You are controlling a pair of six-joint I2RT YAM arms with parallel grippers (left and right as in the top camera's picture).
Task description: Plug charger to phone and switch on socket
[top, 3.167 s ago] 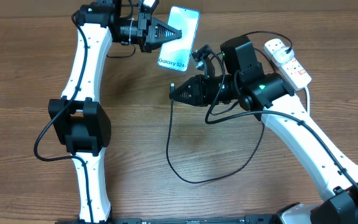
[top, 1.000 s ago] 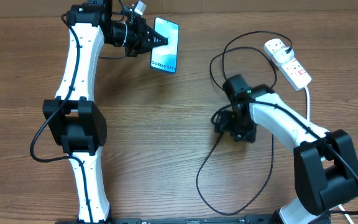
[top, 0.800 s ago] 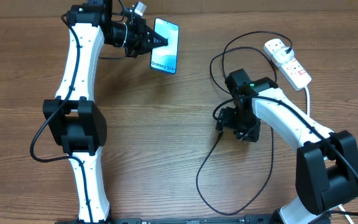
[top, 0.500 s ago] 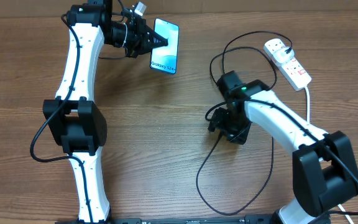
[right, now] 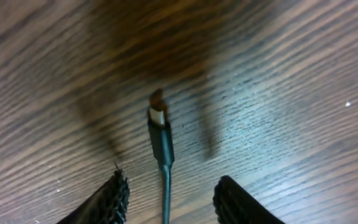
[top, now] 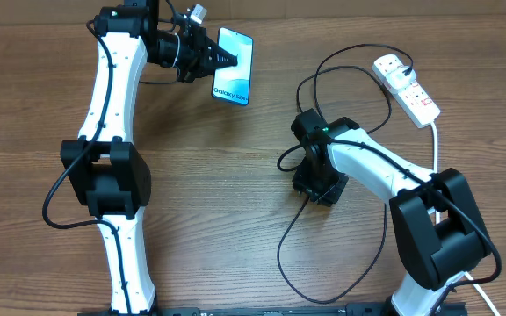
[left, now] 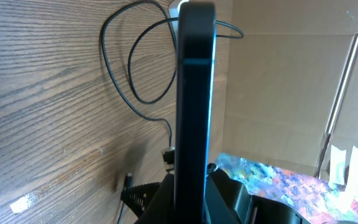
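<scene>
My left gripper [top: 221,59] is shut on the phone [top: 234,76], holding it tilted above the back of the table with its blue screen and "Galaxy S24" text showing. The left wrist view shows the phone edge-on [left: 194,93] between the fingers of the left gripper [left: 191,208]. My right gripper [top: 316,183] points down at the table, open. The charger's connector tip [right: 158,118] lies between its fingers [right: 112,196], touching neither. The black charger cable [top: 279,250] loops across the table. The white socket [top: 408,86] lies at the back right.
The socket's thick white cord [top: 435,145] runs down the right side behind my right arm. Cable loops [left: 132,62] lie between the phone and the socket. A cardboard wall [left: 278,81] stands behind the table.
My right gripper has let go of the charger tip, lowered toward the table and shifted right over it. My left gripper moved the phone a little left, then held still.
</scene>
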